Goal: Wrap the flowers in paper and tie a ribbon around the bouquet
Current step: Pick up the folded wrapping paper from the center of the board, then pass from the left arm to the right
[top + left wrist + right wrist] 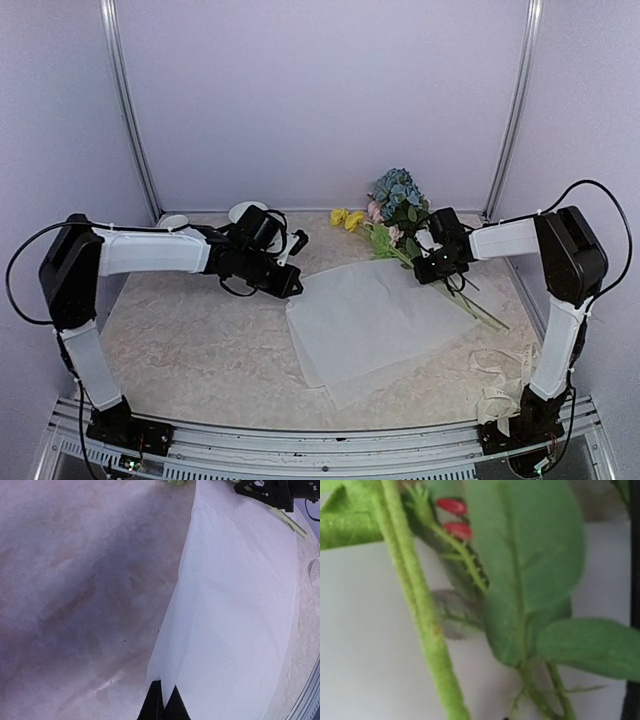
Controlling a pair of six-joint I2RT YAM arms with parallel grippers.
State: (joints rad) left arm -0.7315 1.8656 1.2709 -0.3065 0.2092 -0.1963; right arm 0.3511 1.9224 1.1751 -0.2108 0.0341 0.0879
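far off the paper's (370, 320) left side, by the back wall, two white round things (245, 212) sit on the counter (200, 340). the left arm reaches across the counter toward the paper, and the left gripper (290, 283) sits at the paper's far left corner. in the left wrist view its black fingertips (162, 700) are pressed tight together with no gap. the paper's (235, 605) left edge runs straight down into them, so the gripper is pinched shut on the paper's edge.

the paper lies on the counter, its far left corner lifted, as two overlapping white sheets, set at a slant, its near corner pointing toward the arm bases.

the flowers (398, 200) lie across the paper's far right corner. the blue, pink and yellow heads are off the paper toward the back wall, and the long green stalks (478, 312) trail off past the paper's right edge.

the right gripper (437, 268) is down on the stalks just above that far right corner. the right wrist view shows only a fuzzy green stalk (420, 605), broad leaves (530, 555) and two small red buds (452, 505) against the white paper (370, 630). this gripper is mostly shut, but whether it grips the stalks, i cannot tell.

the ribbon (495, 385) lies in a loose cream tangle off the paper's near right side, apart from the paper.
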